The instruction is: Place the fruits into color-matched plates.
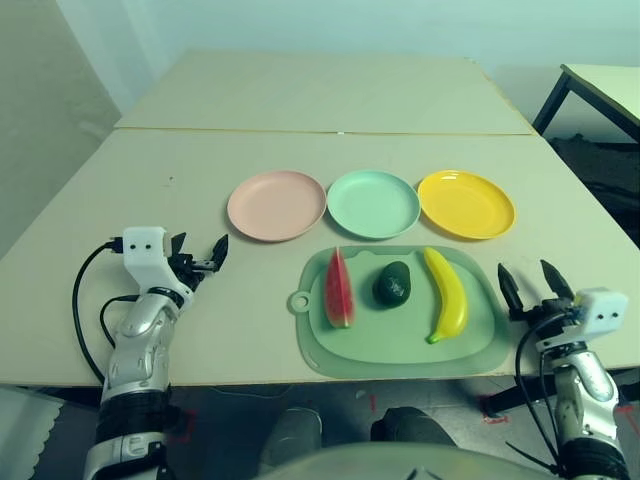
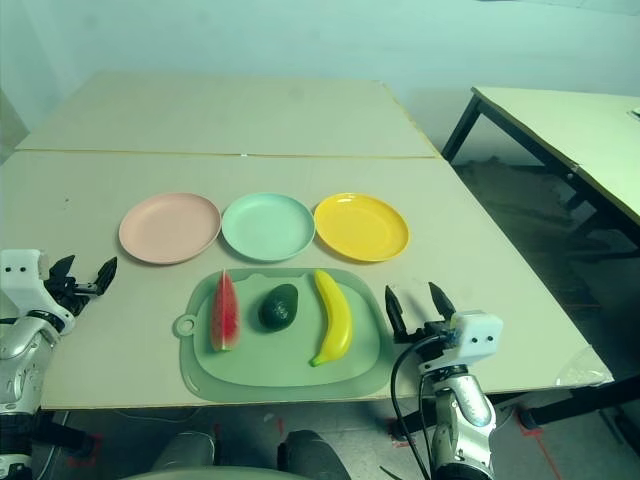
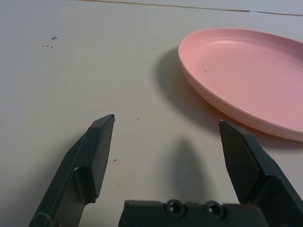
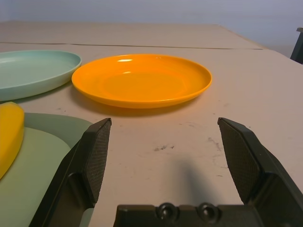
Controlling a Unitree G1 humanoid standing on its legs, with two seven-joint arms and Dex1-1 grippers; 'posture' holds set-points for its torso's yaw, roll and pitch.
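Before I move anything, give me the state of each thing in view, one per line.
Left claw: open, nothing in it
Right claw: open, nothing in it
Watermelon wedge: on the mat
Avocado: on the mat
Banana: on the mat
Pink plate: empty
Green plate: empty
Yellow plate: empty
Mat: flat, holding three fruits
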